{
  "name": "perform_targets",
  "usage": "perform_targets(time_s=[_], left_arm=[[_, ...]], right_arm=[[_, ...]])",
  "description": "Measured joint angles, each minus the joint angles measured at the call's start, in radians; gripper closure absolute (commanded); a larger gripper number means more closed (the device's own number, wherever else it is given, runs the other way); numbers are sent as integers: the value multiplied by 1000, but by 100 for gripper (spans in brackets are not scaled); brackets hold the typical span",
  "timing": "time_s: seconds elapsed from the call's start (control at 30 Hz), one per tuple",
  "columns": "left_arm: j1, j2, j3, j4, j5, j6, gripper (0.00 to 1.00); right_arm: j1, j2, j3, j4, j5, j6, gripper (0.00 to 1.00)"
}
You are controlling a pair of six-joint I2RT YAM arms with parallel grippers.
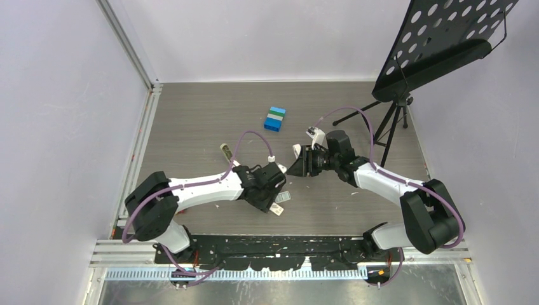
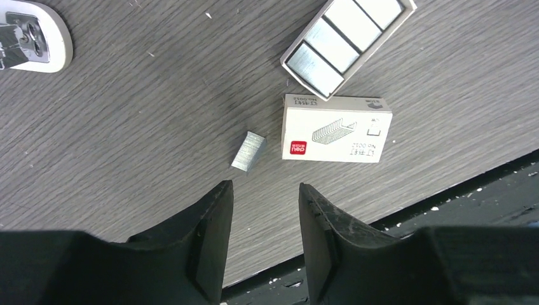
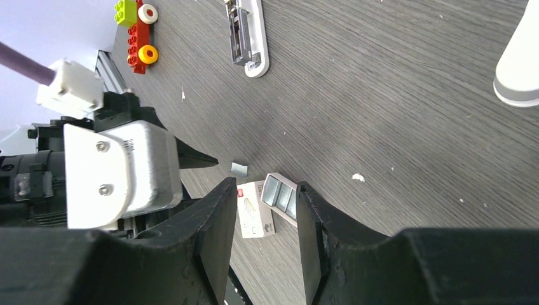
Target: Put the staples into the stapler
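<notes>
The stapler (image 1: 225, 152) lies open on the table left of centre, its metal channel showing in the right wrist view (image 3: 248, 38). The staples are three pieces: a white box with a red mark (image 2: 337, 129), an insert tray (image 2: 346, 41) filled with silvery strips, and one loose strip (image 2: 248, 151). My left gripper (image 2: 264, 185) is open and empty, its tips just short of the loose strip. My right gripper (image 3: 262, 183) is also open and empty, hovering beside the left one. Seen from above, the two grippers (image 1: 272, 196) (image 1: 293, 169) are close together.
Red, yellow and green toy bricks (image 3: 136, 32) lie in front and to the left of the stapler. A stubby white object (image 3: 518, 70) sits to the right. Blue blocks (image 1: 274, 119) stand farther back. A music stand (image 1: 438, 44) on a tripod is at the back right. The black base rail (image 2: 483, 190) runs near the box.
</notes>
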Motion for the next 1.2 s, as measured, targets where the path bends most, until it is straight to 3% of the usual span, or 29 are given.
perform_targets(time_s=[0.5,1.2], left_arm=[[49,90,0,8,50,54,61],[58,101,0,10,48,77,72]], right_arm=[[0,0,0,-8,4,-4,56],[0,-13,0,-15,6,-18,56]])
